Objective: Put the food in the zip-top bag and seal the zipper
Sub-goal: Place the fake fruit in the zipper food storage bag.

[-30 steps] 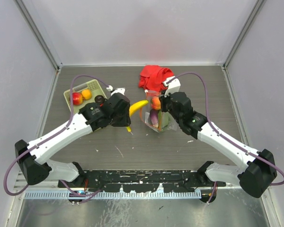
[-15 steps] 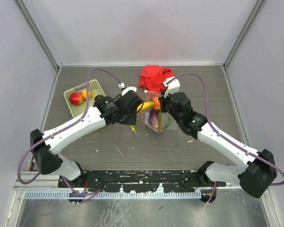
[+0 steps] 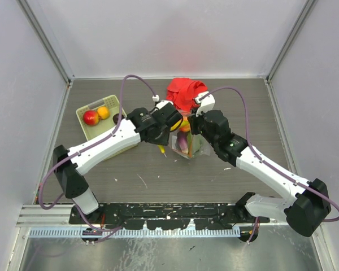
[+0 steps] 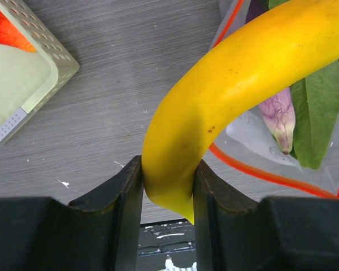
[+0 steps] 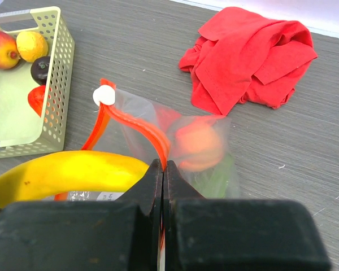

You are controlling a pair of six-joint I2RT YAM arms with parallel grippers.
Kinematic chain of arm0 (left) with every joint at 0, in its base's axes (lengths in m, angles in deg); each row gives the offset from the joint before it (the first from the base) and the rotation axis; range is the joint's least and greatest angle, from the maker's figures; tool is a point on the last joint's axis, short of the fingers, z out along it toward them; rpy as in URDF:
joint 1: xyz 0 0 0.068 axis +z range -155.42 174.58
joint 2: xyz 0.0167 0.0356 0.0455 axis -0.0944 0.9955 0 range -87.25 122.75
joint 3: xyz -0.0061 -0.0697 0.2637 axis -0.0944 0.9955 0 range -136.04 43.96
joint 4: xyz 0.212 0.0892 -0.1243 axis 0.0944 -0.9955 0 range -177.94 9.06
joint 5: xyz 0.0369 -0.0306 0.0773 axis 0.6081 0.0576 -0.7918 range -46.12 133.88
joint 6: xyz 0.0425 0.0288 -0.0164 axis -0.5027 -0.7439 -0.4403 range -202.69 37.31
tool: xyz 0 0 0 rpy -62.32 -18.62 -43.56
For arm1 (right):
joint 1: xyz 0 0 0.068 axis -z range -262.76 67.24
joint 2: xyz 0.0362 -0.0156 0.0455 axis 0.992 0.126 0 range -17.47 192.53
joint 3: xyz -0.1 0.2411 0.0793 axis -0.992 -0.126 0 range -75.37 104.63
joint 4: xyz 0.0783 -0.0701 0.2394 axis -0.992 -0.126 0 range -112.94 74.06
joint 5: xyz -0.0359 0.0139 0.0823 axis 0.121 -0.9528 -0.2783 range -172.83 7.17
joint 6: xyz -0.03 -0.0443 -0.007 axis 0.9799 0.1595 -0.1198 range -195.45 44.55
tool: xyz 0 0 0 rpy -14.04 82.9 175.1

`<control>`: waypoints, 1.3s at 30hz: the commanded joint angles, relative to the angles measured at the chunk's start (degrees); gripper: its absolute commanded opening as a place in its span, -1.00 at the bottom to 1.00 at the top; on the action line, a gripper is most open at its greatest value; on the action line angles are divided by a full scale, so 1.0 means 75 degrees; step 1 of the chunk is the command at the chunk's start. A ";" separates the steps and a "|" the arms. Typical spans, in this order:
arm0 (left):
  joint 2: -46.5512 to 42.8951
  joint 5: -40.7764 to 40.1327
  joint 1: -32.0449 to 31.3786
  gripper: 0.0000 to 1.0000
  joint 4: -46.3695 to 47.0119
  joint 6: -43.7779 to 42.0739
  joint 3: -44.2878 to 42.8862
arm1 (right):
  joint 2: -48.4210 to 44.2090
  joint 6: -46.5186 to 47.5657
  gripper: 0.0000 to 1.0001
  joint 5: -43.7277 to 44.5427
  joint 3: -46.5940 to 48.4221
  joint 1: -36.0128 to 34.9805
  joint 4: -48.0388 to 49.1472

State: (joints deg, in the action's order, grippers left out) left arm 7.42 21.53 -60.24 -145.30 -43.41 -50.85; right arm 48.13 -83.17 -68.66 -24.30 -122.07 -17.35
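Roughly midway, by my reading: some food is bagged, some is not, and the zipper is unsealed.

At the far left the pale green basket [image 3: 86, 127] holds 4 loose pieces: a red-and-yellow fruit [image 5: 1, 48], a yellow one [image 5: 32, 45], a dark plum-like one [image 5: 40, 69] and a red piece [image 5: 37, 97], all yet to be moved.

Next over, the left pincer [image 4: 168, 180] is clamped on the stem end of the banana [image 4: 231, 84], both fingers pressed against its sides. The fruit's far end reaches across the orange-red strip and over the mouth of the zip-top bag [image 3: 187, 148], but it is not released.

The bag stands near the middle of the worktop [image 3: 158, 175], clear and thin, with its mouth gaping. Inside show an orange piece [image 5: 198, 144], a green leafy pod [image 4: 319, 118] and a pale purple piece [image 4: 279, 116].

The right pincer [image 5: 162, 169] is squeezed together on the zipper [image 5: 141, 127], holding that lip up (the white slider [image 5: 104, 95] sits at the strip's end, so the whole run is left to close).

Behind the bag lies a crumpled red cloth [image 3: 185, 93].
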 commanded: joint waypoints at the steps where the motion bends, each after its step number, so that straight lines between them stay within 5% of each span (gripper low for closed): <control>1: 0.0234 -0.0273 -0.0123 -0.35 -0.0337 -0.0195 -0.0673 | -0.0242 -0.0097 -0.99 -0.0129 0.0046 -0.0036 0.0706; 13: 0.0216 0.0321 -0.0157 -0.29 0.0221 -0.0172 -0.0805 | -0.0157 -0.0129 -0.99 -0.0156 0.0031 -0.0039 0.0824; 24: -0.0545 0.0601 -0.0146 -0.18 0.1434 0.0244 0.0060 | -0.0206 -0.0184 -0.99 -0.0156 -0.0036 -0.0032 0.0841; 39: -0.1122 0.0304 -0.0165 -0.28 0.3090 0.0831 0.1256 | -0.0249 -0.0298 -0.99 -0.0448 -0.0059 -0.0036 0.0914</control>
State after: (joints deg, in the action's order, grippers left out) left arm 4.50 26.14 -61.10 -130.24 -39.32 -43.77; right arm 48.13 -84.49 -71.37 -25.13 -122.07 -15.85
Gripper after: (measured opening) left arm 0.390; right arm 0.035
